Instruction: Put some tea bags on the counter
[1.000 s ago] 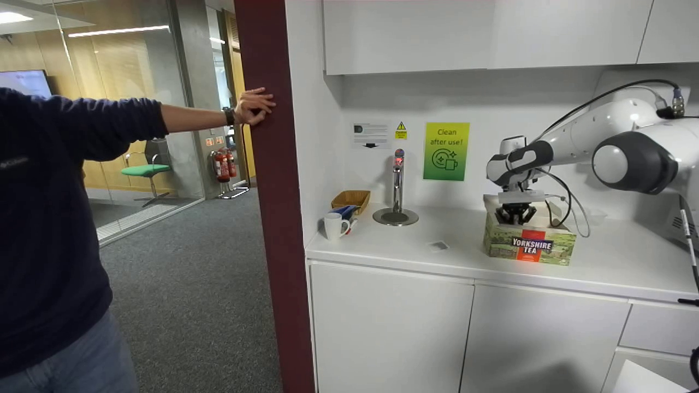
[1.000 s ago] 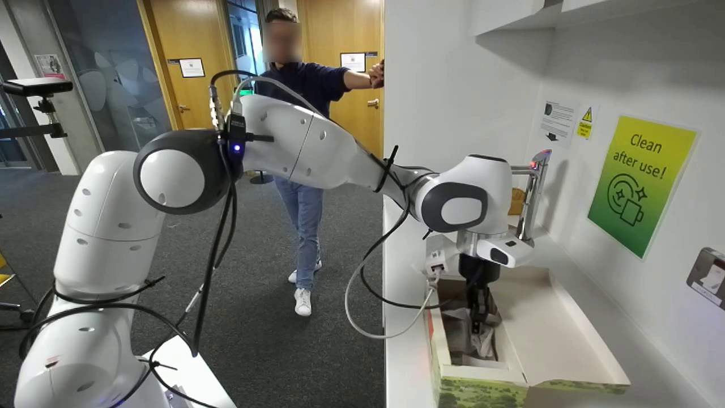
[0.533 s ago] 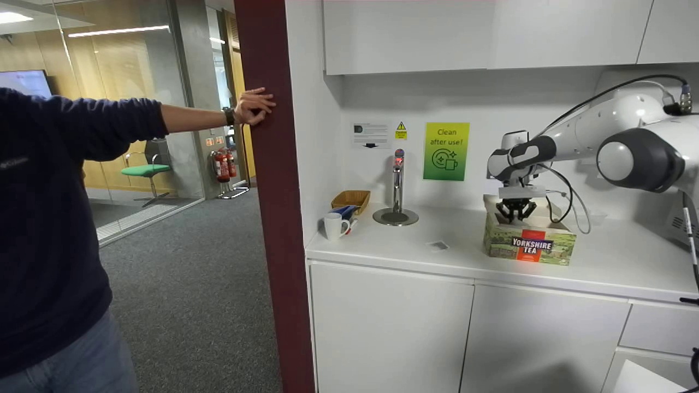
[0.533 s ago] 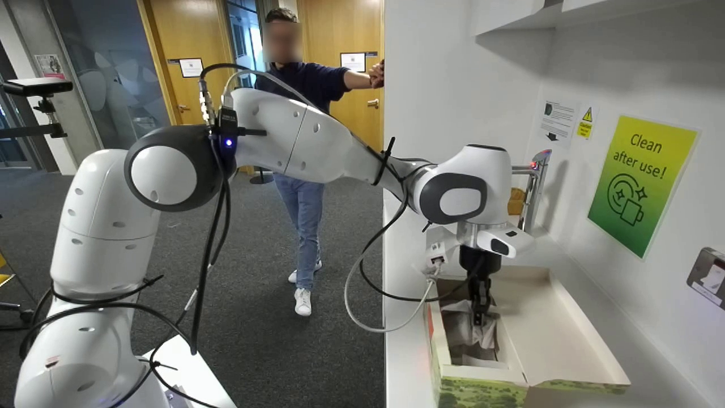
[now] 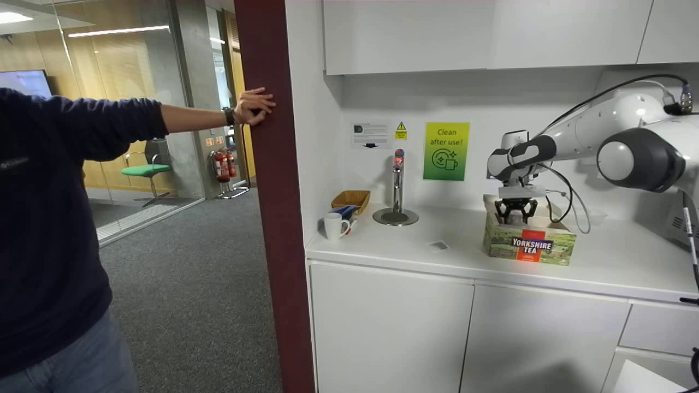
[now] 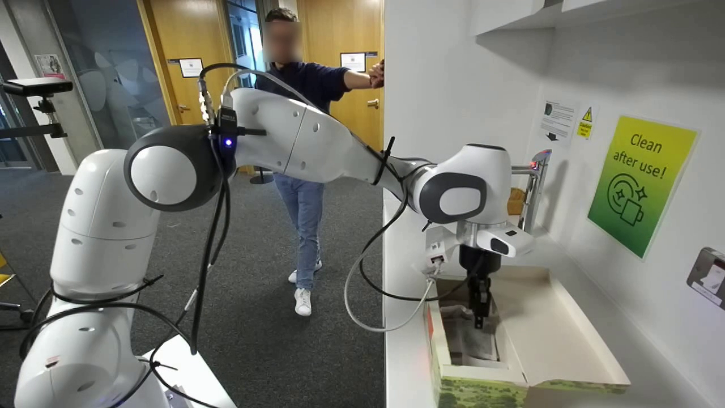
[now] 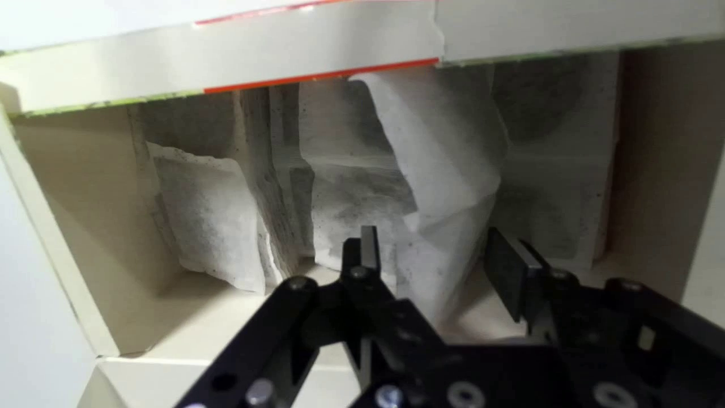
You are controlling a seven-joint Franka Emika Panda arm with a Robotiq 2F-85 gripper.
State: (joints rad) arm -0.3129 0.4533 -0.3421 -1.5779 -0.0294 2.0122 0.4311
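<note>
The slim black fingers (image 7: 506, 275) stood spread apart with nothing clasped at the mouth of a red-banded yellow-green cardboard box (image 5: 529, 247), inside which thin, pale grey paper tea bags (image 7: 207, 221) leaned in bunches, while one flat pale square (image 5: 437, 246), probably a tea bag, lay on the long, smooth white desk (image 5: 393, 245). The pick in hand seemed to call for centring the fingers astride the folded pale paper sachet (image 7: 447, 164) seen between them (contact could not be told), squeezing softly, and lifting straight up so that no other tea bags followed.
</note>
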